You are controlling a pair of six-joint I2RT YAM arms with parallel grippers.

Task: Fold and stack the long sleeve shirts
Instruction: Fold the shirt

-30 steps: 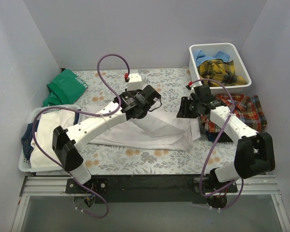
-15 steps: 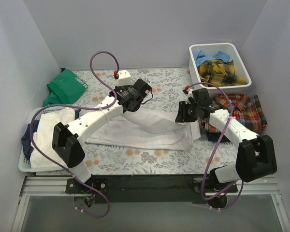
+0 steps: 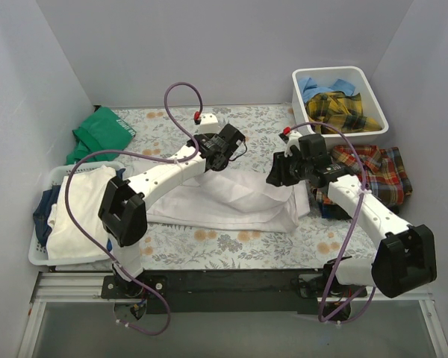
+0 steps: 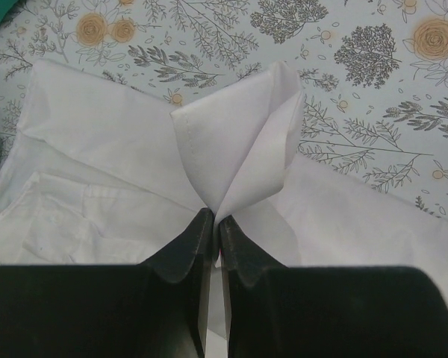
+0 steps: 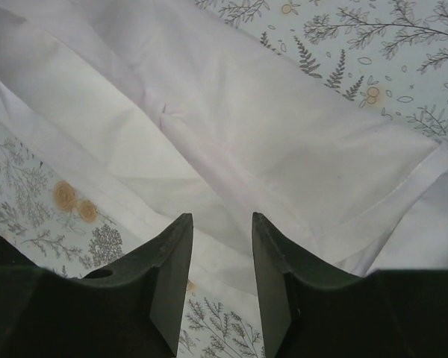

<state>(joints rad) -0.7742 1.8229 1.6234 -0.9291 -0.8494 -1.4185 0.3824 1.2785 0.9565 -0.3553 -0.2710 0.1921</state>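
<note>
The large white shirt (image 3: 231, 203) lies partly folded across the middle of the floral cover. My left gripper (image 3: 222, 154) is over its far edge, shut on a raised fold of the white cloth (image 4: 235, 145), which fans out from the pinched jaws (image 4: 215, 220). Well above the shirt's right end hangs my right gripper (image 3: 276, 175), whose jaws (image 5: 222, 218) stand open with nothing between them and white cloth (image 5: 284, 134) below. To the right lies a red-orange-navy plaid shirt (image 3: 373, 170). A yellow-dark plaid shirt (image 3: 342, 110) and a light blue one (image 3: 312, 86) sit in a bin.
The white bin (image 3: 372, 89) stands at the back right. At the left edge a white basket (image 3: 37, 253) holds pale and dark cloth. A green garment (image 3: 101, 133) lies at the back left. Purple cables loop over both arms.
My left gripper has come down, carrying the pinched white fold with it. The right gripper has shifted slightly left over the shirt's right end, still open.
</note>
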